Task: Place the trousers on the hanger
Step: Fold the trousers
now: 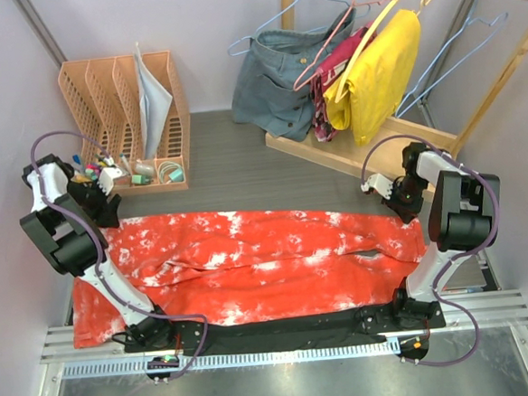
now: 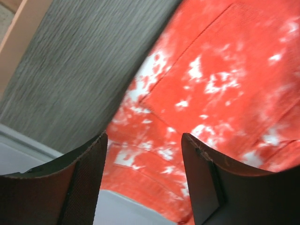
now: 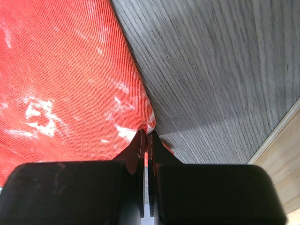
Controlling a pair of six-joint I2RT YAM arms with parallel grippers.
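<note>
One grey woodgrain table (image 1: 234, 164), trousers (image 1: 268, 252) spread across, pale walls (image 1: 188, 22).

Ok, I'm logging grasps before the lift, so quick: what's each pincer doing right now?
Left pincer: open, holding nothing, over the trousers.
Right pincer: closed, pinching the trousers' edge.

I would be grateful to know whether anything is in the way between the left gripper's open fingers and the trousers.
Nothing visible does. In the left wrist view the left gripper hangs open directly over the trousers, with only fabric showing in the gap. The bare table lies off to one side.
</note>
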